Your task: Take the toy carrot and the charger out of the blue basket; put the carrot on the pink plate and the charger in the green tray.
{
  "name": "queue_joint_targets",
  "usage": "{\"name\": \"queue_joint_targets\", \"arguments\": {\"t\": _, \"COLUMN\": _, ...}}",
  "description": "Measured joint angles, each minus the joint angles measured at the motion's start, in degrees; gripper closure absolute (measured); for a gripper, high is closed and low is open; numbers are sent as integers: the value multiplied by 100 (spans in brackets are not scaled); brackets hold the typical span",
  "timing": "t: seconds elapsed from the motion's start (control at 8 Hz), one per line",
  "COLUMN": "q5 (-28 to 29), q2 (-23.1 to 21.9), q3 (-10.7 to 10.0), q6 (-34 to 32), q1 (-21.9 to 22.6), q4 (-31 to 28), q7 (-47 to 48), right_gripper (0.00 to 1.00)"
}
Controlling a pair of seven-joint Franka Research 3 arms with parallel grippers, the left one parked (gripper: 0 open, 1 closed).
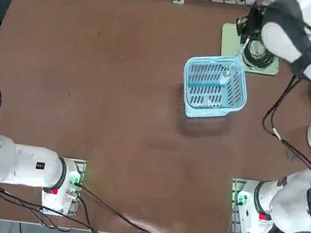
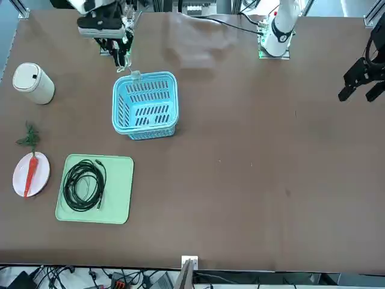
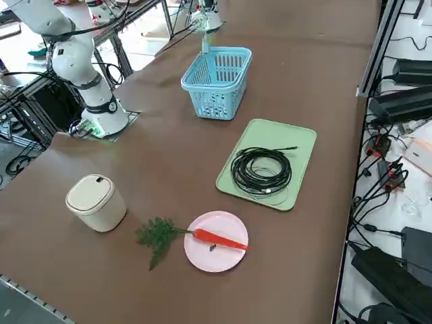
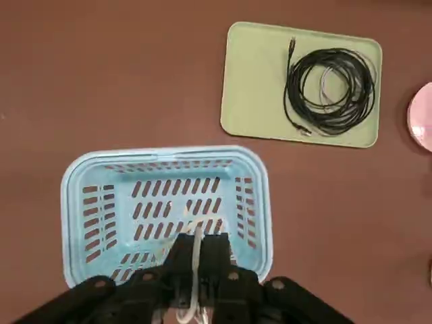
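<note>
Carrot (image 3: 219, 239) done: its red root lies across the plate (image 3: 211, 262), leafy end spilling over the edge onto the table. Plate sits well to the robot's right of the basket (image 2: 144, 133), a little farther out from the arm bases.

Charger half done, by my reading. Right gripper (image 4: 198, 244) is over the basket, jaws drawn narrow and pinching the charger's white cable (image 4: 196, 270). Charger (image 2: 136, 75) looks to hang below them, at the basket's near side; the block is clear of the rim. No other item made out in the basket.

Tray (image 2: 119, 205) lies beyond the basket and somewhat to its right, charger not in it. A black coiled cable (image 2: 84, 185) takes up much of the tray; bare green remains beside the coil. White canister (image 3: 98, 202) stands to the basket's right.

Left to do: carry the charger out to the tray, set it down, let go. Likely snag: the dangling block could swing. Bare tray surface looks the easier landing; on the coil, the block might tip.
</note>
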Motion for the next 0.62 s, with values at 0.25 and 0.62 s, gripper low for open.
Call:
{"name": "queue_joint_targets", "arguments": {"t": 0.25, "q5": 0, "q2": 378, "q3": -439, "q6": 1, "q1": -37, "q4": 334, "q7": -432, "right_gripper": 97}}
{"name": "queue_joint_targets", "arguments": {"t": 0.62, "q5": 14, "q2": 1128, "q3": -1079, "q6": 3, "q1": -66, "q4": 1018, "q7": -1140, "right_gripper": 97}}
